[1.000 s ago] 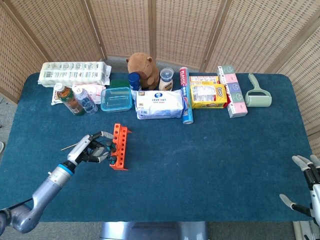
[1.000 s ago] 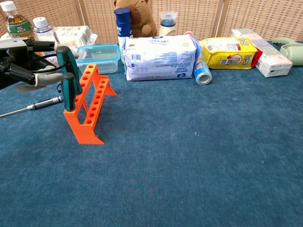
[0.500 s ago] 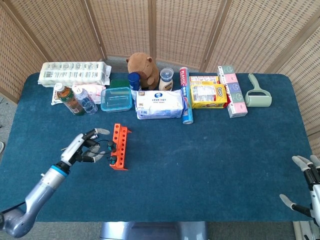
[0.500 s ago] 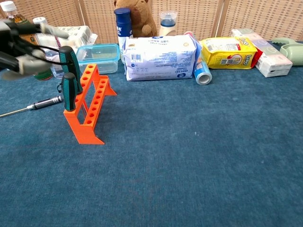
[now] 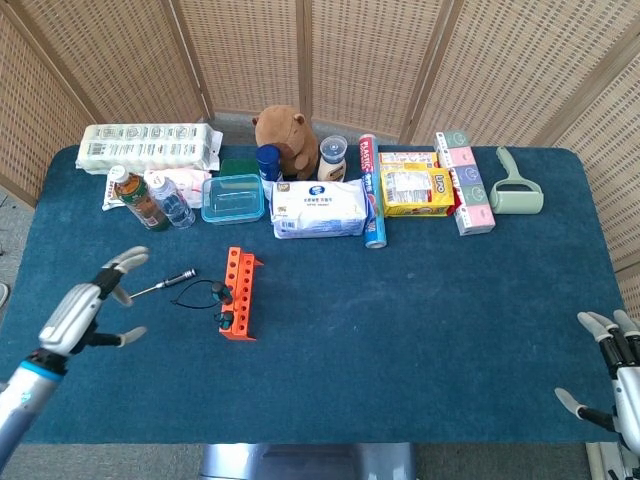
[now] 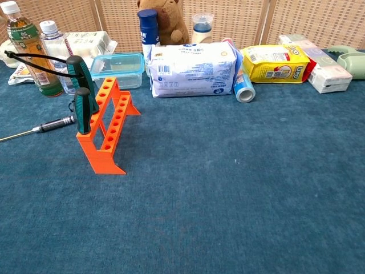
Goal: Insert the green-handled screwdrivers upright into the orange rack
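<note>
1. Head view, hands first: my left hand [image 5: 88,310] hangs above the blue cloth table [image 5: 420,300] at the lower left with its fingers spread and nothing in them, apart from the rack; my right hand [image 5: 612,376] sits at the lower right edge, fingers apart as well, holding nothing and well apart from everything on the table.
2. Head view, the task's things: I count one orange plastic rack with a row of holes [image 5: 239,294], lying lengthwise left of centre; two green-handled screwdrivers [image 5: 226,306] stand in its near end; a thin black loop sticks out in the air from one handle.
3. Head view, the rest: one dark-handled screwdriver with a bare metal shaft [image 5: 166,283] lies flat between my left hand and the rack; along the far side I see two bottles [image 5: 150,198], a clear lidded box [image 5: 233,198], a brown plush toy [image 5: 284,136], a white wipes pack [image 5: 320,209] and a yellow packet [image 5: 416,190].
4. Chest view: neither hand shows; the rack [image 6: 106,127] stands left of centre with the two green handles [image 6: 81,85] upright in its nearest holes, one taller behind one shorter; the loose screwdriver [image 6: 40,129] lies flat just left of the rack, its tip pointing left.
</note>
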